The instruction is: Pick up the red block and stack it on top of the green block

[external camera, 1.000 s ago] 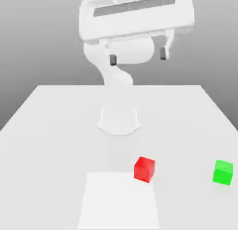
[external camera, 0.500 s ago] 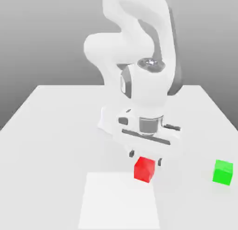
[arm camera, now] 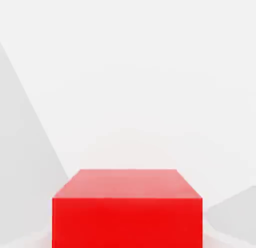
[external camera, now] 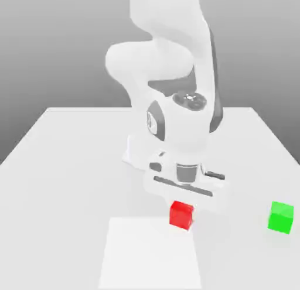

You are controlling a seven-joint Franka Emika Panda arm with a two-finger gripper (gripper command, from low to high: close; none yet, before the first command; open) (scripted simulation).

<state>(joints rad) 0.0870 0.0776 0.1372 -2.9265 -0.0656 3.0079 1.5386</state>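
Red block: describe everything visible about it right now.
The red block is a small, plain, bright red cube with smooth, unmarked faces. It sits upright on the white table, near the corner of a lighter square patch, directly under the robot's hand, with the fingers shut on it. The green block stands apart, toward the exterior view's right.

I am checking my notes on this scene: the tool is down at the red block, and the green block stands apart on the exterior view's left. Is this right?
One detail is wrong: the green block stands apart on the exterior view's right, not its left. The exterior view shows this. The rest holds: the tool is down at the red block.
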